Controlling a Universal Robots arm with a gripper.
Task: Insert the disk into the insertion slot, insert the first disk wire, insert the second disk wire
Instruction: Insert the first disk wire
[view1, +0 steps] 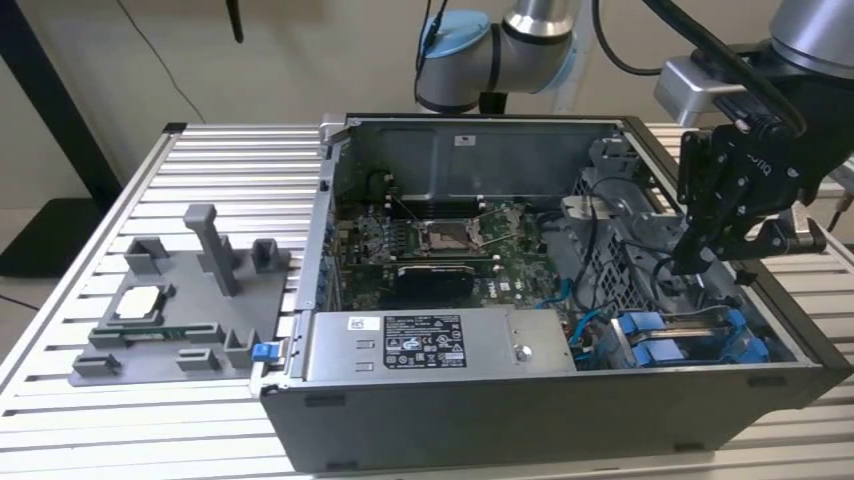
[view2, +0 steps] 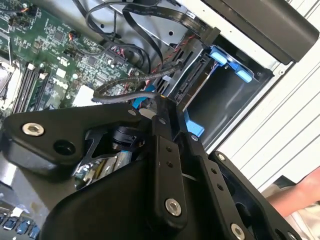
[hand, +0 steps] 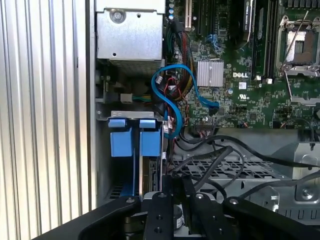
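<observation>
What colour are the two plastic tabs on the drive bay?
Bright blue tabs, clearest in the first wrist view.

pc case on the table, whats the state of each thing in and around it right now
pc case: on its side, panel off, inside exposed
disk: seated in the insertion slot, no plug seen on its connector
insertion slot: holds the disk
hand: low inside the case, beside the disk's connector end
cpu socket: retention frame down flat
cpu chip: out of the case, lying on the grey tray
</observation>
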